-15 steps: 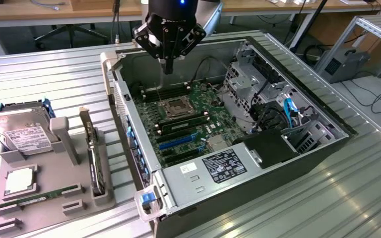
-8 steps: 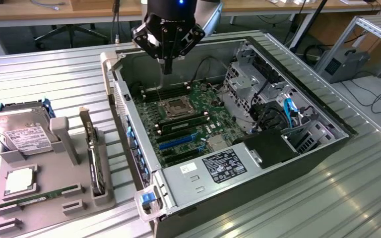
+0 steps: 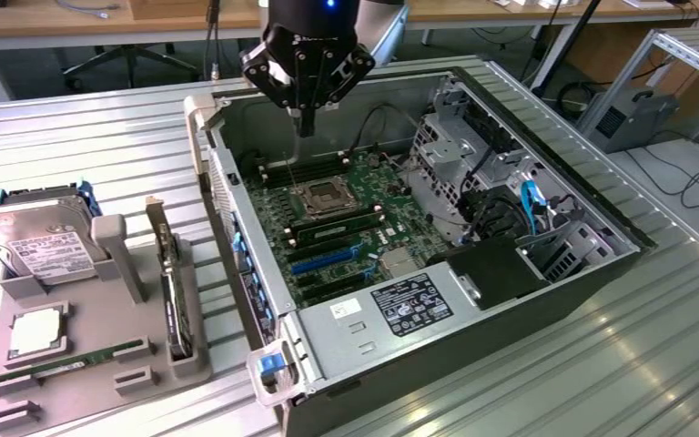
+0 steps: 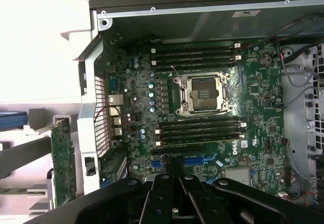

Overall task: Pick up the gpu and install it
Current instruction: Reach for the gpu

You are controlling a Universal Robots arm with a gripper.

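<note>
The gpu stands on its edge in a slot of the grey holder, at the exterior view's left, outside the open computer case. My gripper hangs over the far end of the case, above the motherboard, shut with nothing between its fingers. It is well apart from the gpu. In the wrist view the gripper points down at the motherboard near the blue expansion slots. The gpu's green board edge shows beyond the case's rear wall.
The grey holder also carries a hard drive with a blue frame, a processor chip and a RAM stick. Inside the case are an empty processor socket, a power supply and drive cages with cables.
</note>
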